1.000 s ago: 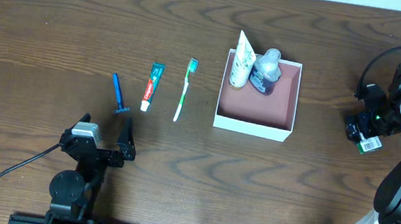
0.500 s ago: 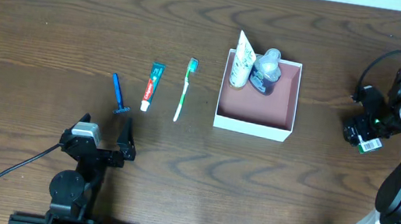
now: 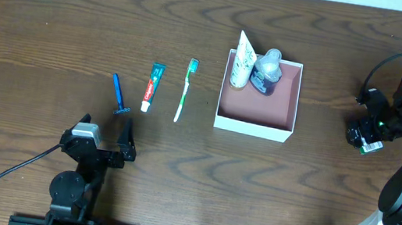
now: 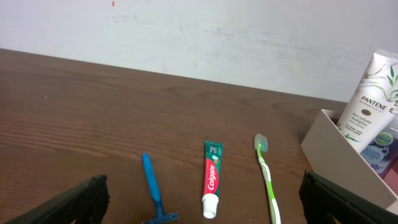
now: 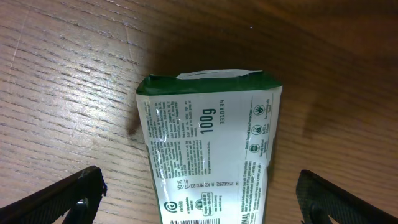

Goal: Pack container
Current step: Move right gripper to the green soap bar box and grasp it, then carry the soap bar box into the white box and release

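Squarely below my spread right hand [image 3: 365, 136] lies the packet [image 5: 208, 162], lengthwise between my fingers [image 5: 68, 199], well right of the container [image 3: 252, 128].

Right wrist view cuts the green packet [image 5: 208, 149] off at the bottom edge, and its fine print is too small to read. Left wrist view chops the container [image 4: 339, 149] at the right edge and the razor [image 4: 151, 186] head at the bottom.

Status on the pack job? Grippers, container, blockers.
Left gripper open, near razor. Right gripper open, straddling green packet, no grip. Container holds tube and bottle; razor, toothpaste, toothbrush lie outside. Nothing in the way.
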Robot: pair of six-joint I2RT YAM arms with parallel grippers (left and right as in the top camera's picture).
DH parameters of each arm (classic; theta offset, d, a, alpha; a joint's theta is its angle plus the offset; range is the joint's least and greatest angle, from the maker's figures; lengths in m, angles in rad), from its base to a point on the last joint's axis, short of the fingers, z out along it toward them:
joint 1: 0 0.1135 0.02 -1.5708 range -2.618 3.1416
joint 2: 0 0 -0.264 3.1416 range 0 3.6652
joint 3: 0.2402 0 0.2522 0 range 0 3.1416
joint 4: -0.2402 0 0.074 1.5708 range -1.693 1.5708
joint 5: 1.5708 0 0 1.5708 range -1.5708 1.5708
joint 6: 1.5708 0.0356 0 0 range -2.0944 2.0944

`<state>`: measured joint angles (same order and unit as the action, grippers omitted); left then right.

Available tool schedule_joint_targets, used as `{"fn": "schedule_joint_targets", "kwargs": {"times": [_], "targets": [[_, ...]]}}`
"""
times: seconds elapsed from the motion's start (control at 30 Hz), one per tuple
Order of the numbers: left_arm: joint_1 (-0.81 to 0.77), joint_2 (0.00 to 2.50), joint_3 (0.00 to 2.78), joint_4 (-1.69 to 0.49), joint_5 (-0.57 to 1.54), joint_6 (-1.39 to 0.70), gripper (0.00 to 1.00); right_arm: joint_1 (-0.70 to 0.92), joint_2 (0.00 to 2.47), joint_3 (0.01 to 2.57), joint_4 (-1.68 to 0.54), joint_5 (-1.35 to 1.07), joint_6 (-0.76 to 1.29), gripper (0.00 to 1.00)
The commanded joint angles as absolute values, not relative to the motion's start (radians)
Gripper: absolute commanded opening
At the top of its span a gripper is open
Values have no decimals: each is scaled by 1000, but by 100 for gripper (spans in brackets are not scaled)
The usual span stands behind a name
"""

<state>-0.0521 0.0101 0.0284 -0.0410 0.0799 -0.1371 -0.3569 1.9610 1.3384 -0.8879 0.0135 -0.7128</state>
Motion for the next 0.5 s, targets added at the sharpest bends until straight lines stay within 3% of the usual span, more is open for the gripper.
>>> {"fn": "schedule_joint_targets", "kwargs": {"times": [0.0, 0.47], "targets": [[-46, 4, 4, -62, 97, -133, 98, -366, 1977, 1320, -886, -5, -708, 99], [-46, 4, 4, -62, 97, -133, 98, -367, 1977, 1299, -878, -4, -708, 99]]}}
